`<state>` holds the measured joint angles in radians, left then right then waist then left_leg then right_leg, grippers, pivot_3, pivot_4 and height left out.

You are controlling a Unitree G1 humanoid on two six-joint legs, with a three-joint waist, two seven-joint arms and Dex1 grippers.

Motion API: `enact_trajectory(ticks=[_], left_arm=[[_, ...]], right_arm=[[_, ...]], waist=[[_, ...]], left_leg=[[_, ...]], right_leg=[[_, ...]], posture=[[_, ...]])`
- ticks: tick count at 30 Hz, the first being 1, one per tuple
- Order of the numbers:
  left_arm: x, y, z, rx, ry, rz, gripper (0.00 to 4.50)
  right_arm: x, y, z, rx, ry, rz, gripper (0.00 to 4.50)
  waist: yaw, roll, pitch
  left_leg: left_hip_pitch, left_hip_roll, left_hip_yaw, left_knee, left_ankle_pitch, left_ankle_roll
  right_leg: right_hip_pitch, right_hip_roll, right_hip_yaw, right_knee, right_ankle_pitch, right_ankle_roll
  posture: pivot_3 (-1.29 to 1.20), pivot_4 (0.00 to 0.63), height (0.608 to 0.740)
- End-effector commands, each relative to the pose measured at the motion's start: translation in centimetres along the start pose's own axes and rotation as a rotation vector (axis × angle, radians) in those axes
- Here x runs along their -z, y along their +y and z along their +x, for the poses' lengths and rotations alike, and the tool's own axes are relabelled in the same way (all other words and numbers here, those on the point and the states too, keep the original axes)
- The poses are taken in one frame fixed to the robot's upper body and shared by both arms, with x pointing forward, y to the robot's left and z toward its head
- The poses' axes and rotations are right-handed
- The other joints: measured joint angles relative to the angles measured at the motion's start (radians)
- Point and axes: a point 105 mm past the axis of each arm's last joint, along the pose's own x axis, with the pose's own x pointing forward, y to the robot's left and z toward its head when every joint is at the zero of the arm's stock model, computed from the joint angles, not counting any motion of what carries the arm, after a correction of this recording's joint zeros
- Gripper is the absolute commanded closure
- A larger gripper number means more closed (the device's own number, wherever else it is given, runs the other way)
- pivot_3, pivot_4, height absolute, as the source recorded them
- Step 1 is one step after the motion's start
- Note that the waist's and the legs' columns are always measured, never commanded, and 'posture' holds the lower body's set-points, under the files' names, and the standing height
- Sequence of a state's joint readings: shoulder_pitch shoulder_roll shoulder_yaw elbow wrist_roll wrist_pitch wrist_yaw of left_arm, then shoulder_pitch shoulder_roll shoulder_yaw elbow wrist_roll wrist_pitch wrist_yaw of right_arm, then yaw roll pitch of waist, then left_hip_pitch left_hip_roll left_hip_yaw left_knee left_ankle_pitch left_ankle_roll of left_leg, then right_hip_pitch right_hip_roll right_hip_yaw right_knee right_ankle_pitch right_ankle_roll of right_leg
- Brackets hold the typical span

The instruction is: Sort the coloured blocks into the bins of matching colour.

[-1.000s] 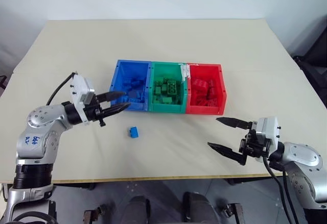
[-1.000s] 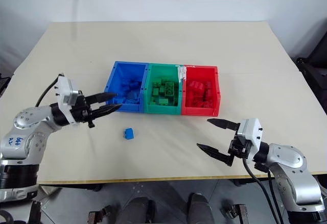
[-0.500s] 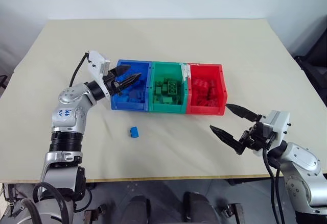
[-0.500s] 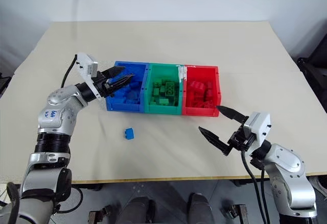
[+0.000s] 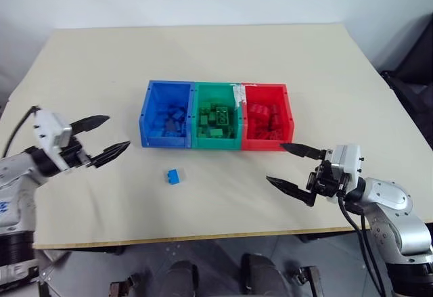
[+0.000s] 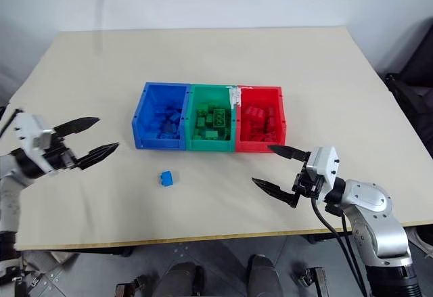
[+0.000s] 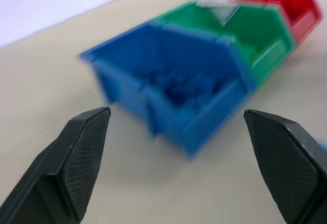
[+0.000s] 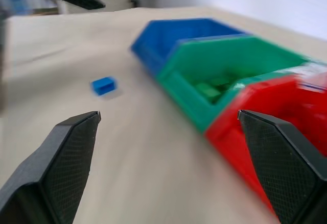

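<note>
Three joined bins stand mid-table: the blue bin [image 5: 161,141], the green bin [image 5: 216,144] and the red bin [image 5: 268,145]. Each holds several blocks of its own colour. One loose blue block [image 5: 174,175] lies on the table in front of the blue bin. My left gripper [image 5: 118,130] hovers open and empty to the left of the blue bin, well apart from it and from the loose block. My right gripper [image 5: 275,163] is open and empty just in front of the red bin's right corner.
The beige table [image 5: 203,53] stretches bare behind the bins and between the grippers. Its front edge [image 5: 203,235] runs close below both grippers. Dark equipment [image 5: 413,87] stands off the table's right side.
My left gripper went from partly closed beside the blue bin to over the bin, then drew back to the left with its jaws wide open. The right gripper barely moved.
</note>
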<state>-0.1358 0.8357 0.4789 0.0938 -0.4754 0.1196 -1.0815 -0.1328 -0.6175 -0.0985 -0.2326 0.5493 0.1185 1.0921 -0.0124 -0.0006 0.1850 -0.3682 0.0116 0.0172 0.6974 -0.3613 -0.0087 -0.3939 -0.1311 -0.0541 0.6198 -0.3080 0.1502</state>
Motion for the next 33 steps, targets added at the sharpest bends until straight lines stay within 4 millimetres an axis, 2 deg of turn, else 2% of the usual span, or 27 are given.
enact_trajectory(ticks=[1,4,6,10,12,15,17,23,26,33], left_arm=[[0.4,-1.6,-1.7,0.077,0.054,-0.008,0.05],[1.3,-3.4,-1.7,0.156,0.110,-0.025,0.05],[1.2,-3.5,-1.0,0.150,0.103,-0.025,0.05],[0.5,-5.9,3.1,0.261,0.094,-0.015,0.05],[0.8,-7.1,5.1,0.323,0.138,-0.006,0.05],[2.0,-9.0,7.2,0.431,0.213,0.023,0.05],[2.7,-9.5,8.4,0.452,0.247,0.031,0.05],[4.3,-9.9,10.1,0.484,0.328,0.068,0.05],[4.4,-9.7,10.6,0.469,0.338,0.058,0.65],[3.9,-9.8,10.9,0.479,0.287,0.043,2.87]], right_arm=[[0.2,0.3,0.1,-0.083,0.022,-0.013,0.00],[0.6,0.7,0.1,-0.155,0.053,-0.011,0.00],[0.6,0.7,0.0,-0.166,0.054,-0.013,0.00],[0.5,0.6,-0.6,-0.161,0.076,-0.029,0.00],[0.5,0.7,-1.2,-0.152,0.096,-0.032,0.00],[0.5,1.1,-1.9,-0.145,0.117,-0.033,0.00],[0.4,1.2,-2.2,-0.136,0.125,-0.034,0.00],[0.1,1.7,-2.5,-0.103,0.131,-0.032,0.00],[0.1,2.1,-2.5,-0.092,0.131,-0.028,0.00],[0.3,2.6,-2.6,-0.067,0.138,-0.019,0.00]], waist=[[0.008,0.000,0.000],[0.017,0.000,0.000],[0.024,0.000,0.000],[0.033,0.000,0.000],[0.034,0.000,0.000],[0.034,0.000,0.000],[0.030,0.000,0.000],[0.021,0.000,0.000],[0.027,0.000,0.000],[0.034,0.000,0.000]], left_leg=[[0.000,0.000,0.000,0.000,0.000,0.000],[-0.001,0.000,-0.001,0.000,-0.001,0.001],[-0.001,0.000,-0.001,0.000,-0.001,0.001],[-0.001,-0.001,-0.002,0.000,-0.001,0.001],[-0.001,-0.001,-0.001,0.000,-0.001,0.001],[-0.001,-0.001,0.000,0.000,-0.001,0.001],[-0.001,-0.001,0.001,0.000,-0.001,0.001],[0.000,0.000,0.002,0.000,-0.001,0.000],[0.000,0.000,0.002,0.000,-0.001,0.001],[0.000,-0.001,0.002,0.001,-0.001,0.001]], right_leg=[[0.000,0.000,0.000,0.000,0.000,0.000],[0.000,-0.001,0.000,0.000,0.000,0.000],[0.000,-0.001,-0.001,0.000,0.000,0.000],[0.000,-0.001,0.000,0.000,0.000,0.000],[0.000,-0.001,0.000,0.000,0.000,0.000],[0.000,0.000,0.000,0.000,0.000,0.000],[-0.001,0.001,0.000,0.000,0.000,0.000],[-0.001,0.002,0.000,0.000,0.000,0.000],[0.000,0.001,0.001,0.000,0.000,0.000],[0.000,0.001,0.001,0.000,0.000,0.000]], posture=[[0.00,0.150,0.740],[0.00,0.150,0.740],[0.00,0.150,0.740],[0.00,0.150,0.740],[0.00,0.150,0.740],[0.00,0.150,0.740],[0.00,0.150,0.740],[0.00,0.150,0.740],[0.00,0.150,0.740],[0.00,0.150,0.740]])
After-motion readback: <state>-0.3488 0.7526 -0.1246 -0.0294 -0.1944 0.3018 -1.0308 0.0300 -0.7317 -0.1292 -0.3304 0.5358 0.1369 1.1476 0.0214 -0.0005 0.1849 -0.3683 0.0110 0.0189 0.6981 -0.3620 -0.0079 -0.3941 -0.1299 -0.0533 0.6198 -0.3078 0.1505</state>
